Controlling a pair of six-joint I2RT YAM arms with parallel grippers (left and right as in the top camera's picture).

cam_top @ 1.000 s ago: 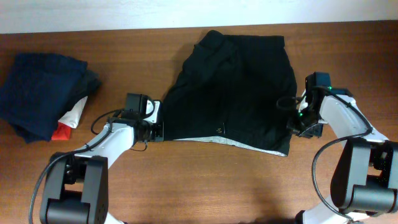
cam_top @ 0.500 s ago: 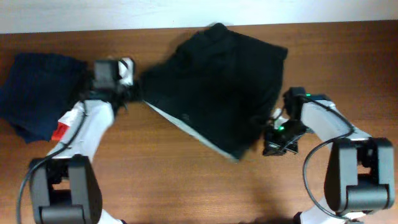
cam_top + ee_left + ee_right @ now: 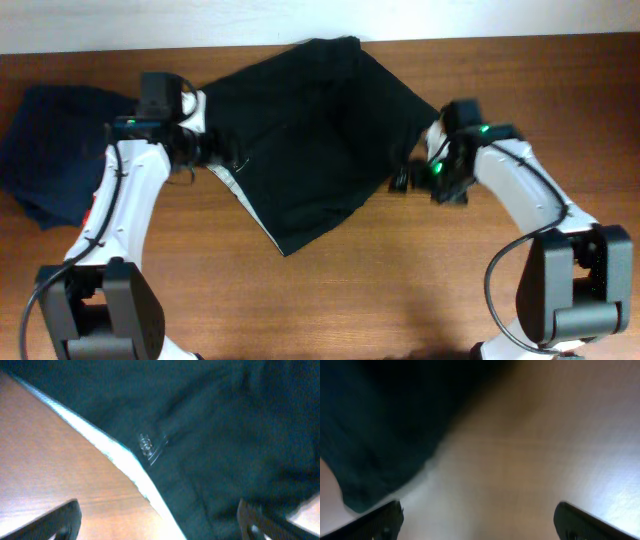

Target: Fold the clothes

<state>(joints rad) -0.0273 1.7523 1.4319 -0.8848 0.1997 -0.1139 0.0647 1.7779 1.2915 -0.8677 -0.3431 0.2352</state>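
The clothes (image 3: 310, 130) are a black garment lying spread at a slant across the back middle of the table, its white edge trim (image 3: 245, 195) along the lower left side. My left gripper (image 3: 203, 153) is at the garment's left edge. In the left wrist view it (image 3: 160, 525) is open, straddling the white trim (image 3: 115, 457) with nothing held. My right gripper (image 3: 408, 181) sits just off the garment's right corner. In the right wrist view it (image 3: 480, 520) is open over bare wood, with the black cloth (image 3: 385, 425) at the upper left.
Folded navy-blue garments (image 3: 50, 150) lie at the far left, with a small red-and-white piece (image 3: 96, 212) showing beside the left arm. The table's back edge meets a white wall (image 3: 500, 18). Bare wood (image 3: 340, 300) runs along the front.
Both grippers have gone from shut to open and let go of the garment. The arms carried it back and left, turning it to a slant, before letting go.
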